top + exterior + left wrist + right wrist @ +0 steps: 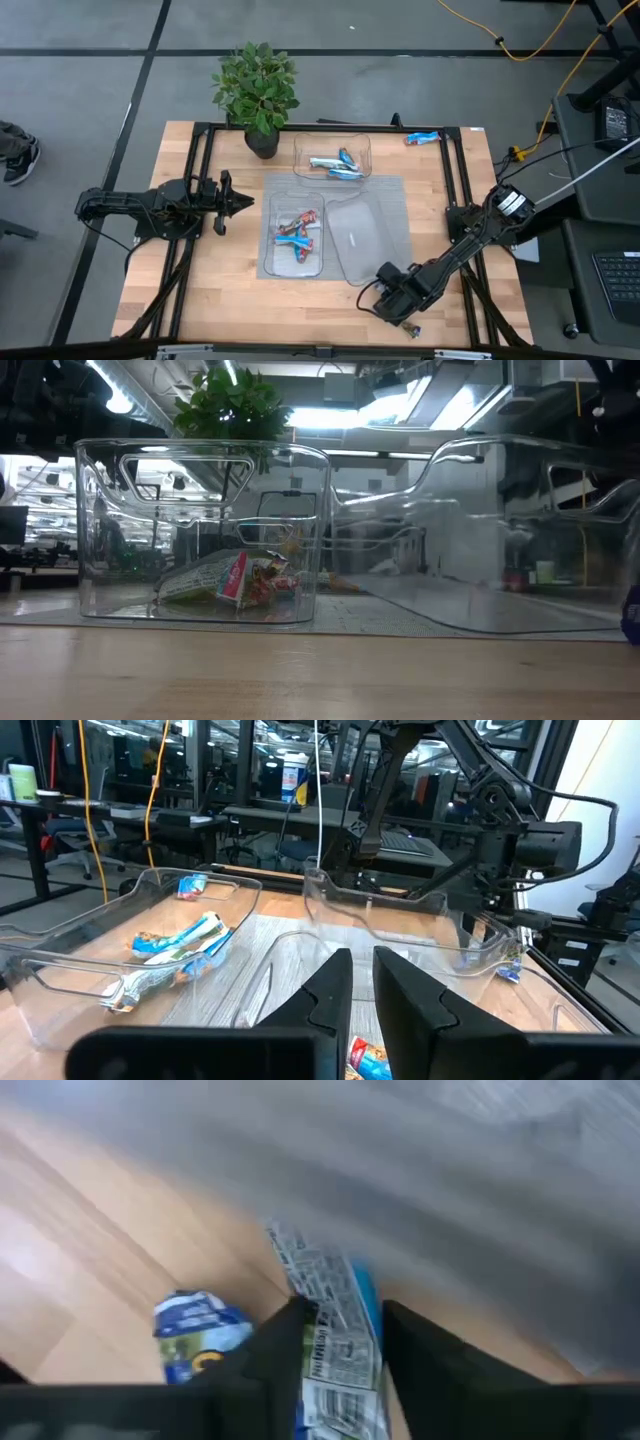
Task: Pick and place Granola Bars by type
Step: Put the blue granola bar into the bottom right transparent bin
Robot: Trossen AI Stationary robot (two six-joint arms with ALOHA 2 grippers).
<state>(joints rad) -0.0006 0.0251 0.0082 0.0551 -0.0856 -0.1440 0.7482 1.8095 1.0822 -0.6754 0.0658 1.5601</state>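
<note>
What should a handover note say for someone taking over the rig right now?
Right gripper is at the table's front right edge, closing on a blue-and-white bar; another bar lies beside it on the wood. Left gripper waits, shut, left of the trays.
Done: bars in the back tray and the front-left tray.
Left: the bar being gripped, its neighbour, one bar at the back right. The third tray looks empty.

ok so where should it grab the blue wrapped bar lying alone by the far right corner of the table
Probably at mid-length, with the fingers closing across its narrow width, coming straight down from above. The blue wrapped granola bar lies flat on the wooden table with its long axis roughly along the far edge. That leaves no way under it from the side, and its crinkled ends look like poorer holds.
</note>
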